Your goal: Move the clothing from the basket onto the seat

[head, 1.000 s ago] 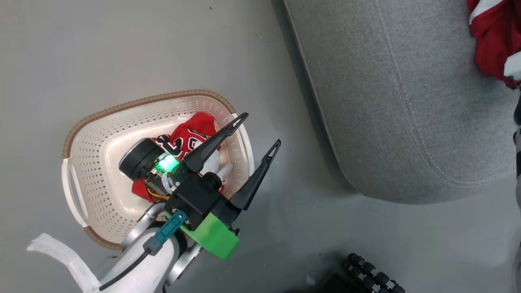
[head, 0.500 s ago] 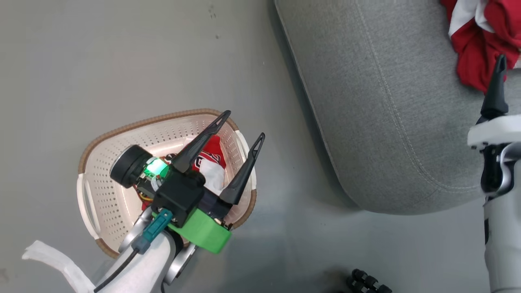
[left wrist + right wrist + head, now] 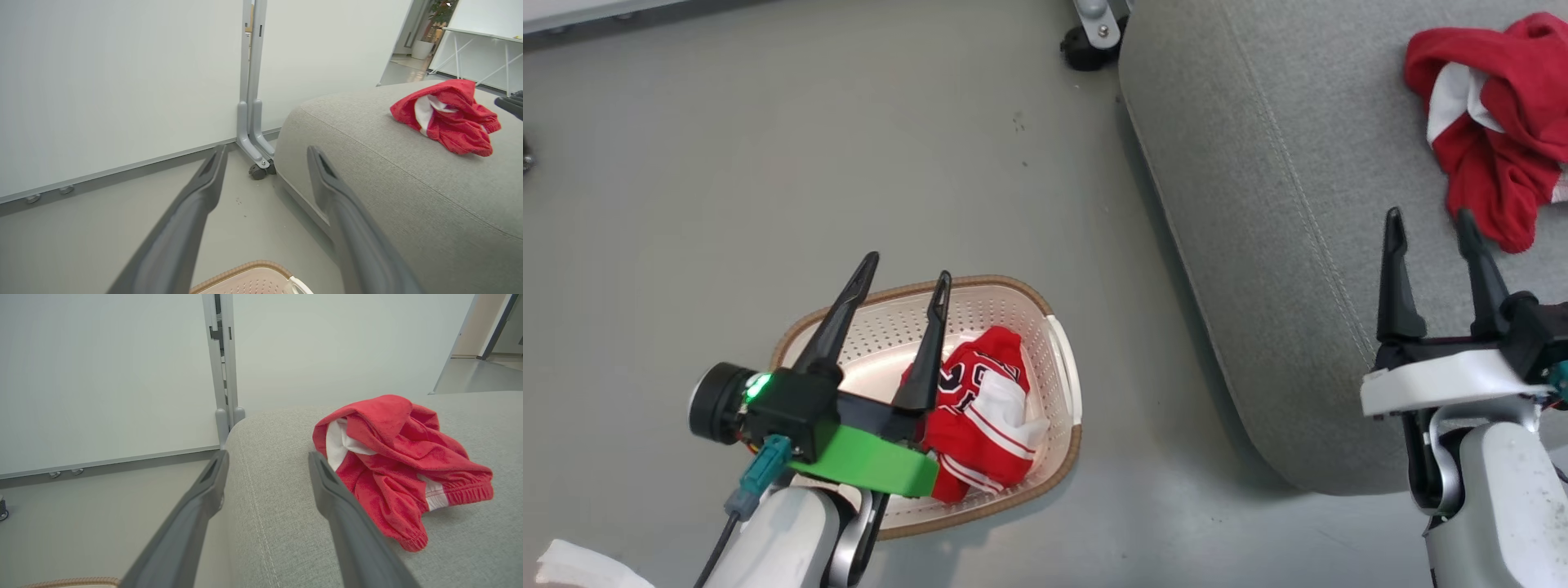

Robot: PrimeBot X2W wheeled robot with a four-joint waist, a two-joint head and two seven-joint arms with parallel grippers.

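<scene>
Since 1 second ago, the right gripper [image 3: 1429,216] is drawn clear, fingers wide and empty, of 1 crumpled red-and-white garment [image 3: 1494,163] released on the grey woven sofa seat [image 3: 1258,204]. The left gripper [image 3: 908,268], equally wide, is rising over the cream perforated basket [image 3: 996,282], away from the 2nd red garment [image 3: 980,425] by its right wall.

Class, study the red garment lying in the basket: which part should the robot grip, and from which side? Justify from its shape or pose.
Probably grip the bunched upper fold of the garment, near its dark lettering, coming down from above. It lies crumpled in the basket, whose walls block sideways approaches; the top is open. The open left gripper is nearer.
</scene>
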